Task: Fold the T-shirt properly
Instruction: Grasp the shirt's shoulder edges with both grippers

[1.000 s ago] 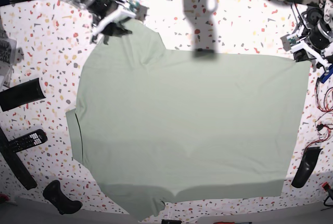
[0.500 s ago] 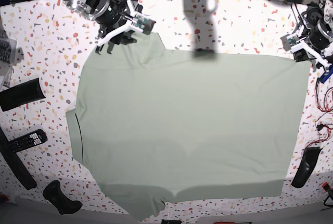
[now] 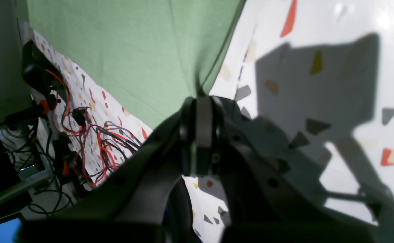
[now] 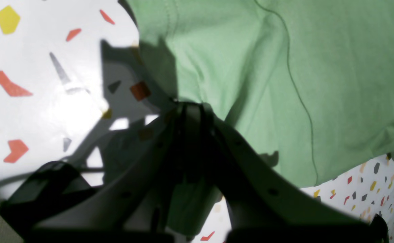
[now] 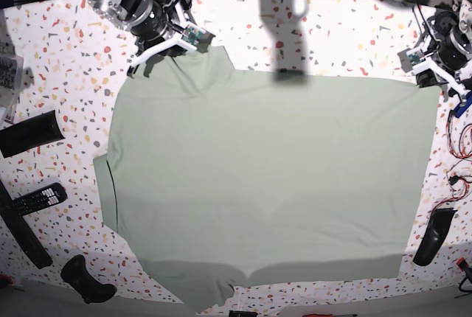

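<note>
We've got two black-and-silver arms; each pincer, right pincer (image 5: 151,57) and left pincer (image 5: 436,79), has dark fingers with small screw holes.

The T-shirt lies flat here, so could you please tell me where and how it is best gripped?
Grip the T-shirt at its far corners, coming in low from the table's far edge. It lies flat, so only hems offer a pinchable lip. Both grippers, left and right, are shut on such edges.

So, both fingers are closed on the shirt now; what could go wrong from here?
1. The left fingers pinch only the very corner of the shirt, so the cloth may slip out when lifted.
2. The right fingers grip near a wrinkled sleeve edge; the fold may come out uneven.
3. The loose red wires lie close to the left arm and could snag.
</note>
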Tool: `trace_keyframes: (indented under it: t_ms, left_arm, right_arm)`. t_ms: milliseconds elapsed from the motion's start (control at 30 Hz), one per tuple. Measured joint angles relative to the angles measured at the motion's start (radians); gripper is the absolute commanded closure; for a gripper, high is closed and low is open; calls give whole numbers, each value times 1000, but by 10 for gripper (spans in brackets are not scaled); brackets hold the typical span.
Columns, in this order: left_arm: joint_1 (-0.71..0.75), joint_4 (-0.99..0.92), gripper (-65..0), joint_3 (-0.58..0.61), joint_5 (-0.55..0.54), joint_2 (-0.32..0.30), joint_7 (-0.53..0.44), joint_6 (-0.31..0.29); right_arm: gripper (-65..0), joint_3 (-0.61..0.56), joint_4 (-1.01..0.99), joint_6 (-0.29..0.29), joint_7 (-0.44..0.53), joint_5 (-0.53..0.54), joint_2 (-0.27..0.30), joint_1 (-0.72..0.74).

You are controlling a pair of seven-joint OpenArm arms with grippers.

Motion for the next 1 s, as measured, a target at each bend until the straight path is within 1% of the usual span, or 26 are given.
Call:
trace_keyframes:
  t_ms: [67, 200, 467, 633, 700, 867, 1000]
  left_arm:
    - [0, 0, 0, 0, 0, 0, 1, 0]
    - [0, 0, 0, 0, 0, 0, 5, 0]
    - [-1, 0, 0, 0, 0, 0, 5, 0]
    - [-1, 0, 0, 0, 0, 0, 5, 0]
    - [-1, 0, 0, 0, 0, 0, 5, 0]
    - [-1, 0, 0, 0, 0, 0, 5, 70]
    - [0, 0, 0, 0, 0, 0, 8, 85]
  right_arm:
    - [0, 0, 1, -8, -1, 0, 0, 0]
    - [0, 0, 27, -64, -28, -16, 2, -1]
    - [0, 1, 124, -63, -29, -16, 5, 0]
    - [0, 1, 136, -63, -29, -18, 5, 3]
    - [0, 1, 136, -63, -29, -40, 5, 5]
    - [0, 1, 136, -64, -40, -44, 5, 19]
    - [0, 1, 136, -63, -40, -34, 5, 18]
